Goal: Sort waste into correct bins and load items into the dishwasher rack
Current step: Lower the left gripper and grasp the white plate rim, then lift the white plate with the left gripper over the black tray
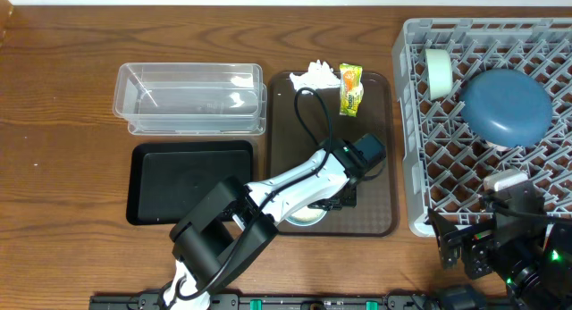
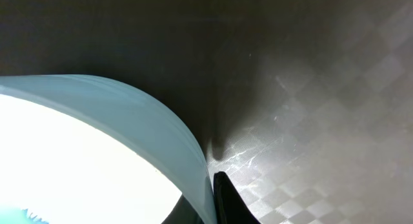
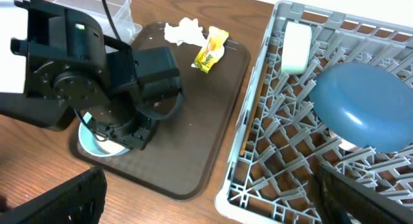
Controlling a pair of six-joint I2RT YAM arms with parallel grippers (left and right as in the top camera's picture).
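We locate the mint-green bowl point(image 1: 302, 218) upright on the brown serving tray point(image 1: 375, 198), at its near left corner. The left tool point(image 1: 338, 196) sits at the bowl's rim. One dark finger point(image 2: 224, 199) touches the outer wall, and the tool is closed on the rim. The crumpled tissue point(image 1: 315, 76) and snack wrapper point(image 1: 350, 88) lie side by side at the tray's far edge. Left of the tray stand the clear tub point(image 1: 189, 97) and, nearer, the black tray point(image 1: 189, 180). Right of the tray is the dishwasher rack point(image 1: 407, 122), holding the inverted blue bowl point(image 1: 506, 106) and a white bowl point(image 1: 437, 71) on edge. The right tool point(image 3: 206, 179) hangs wide open and empty beyond the tray's near right corner.
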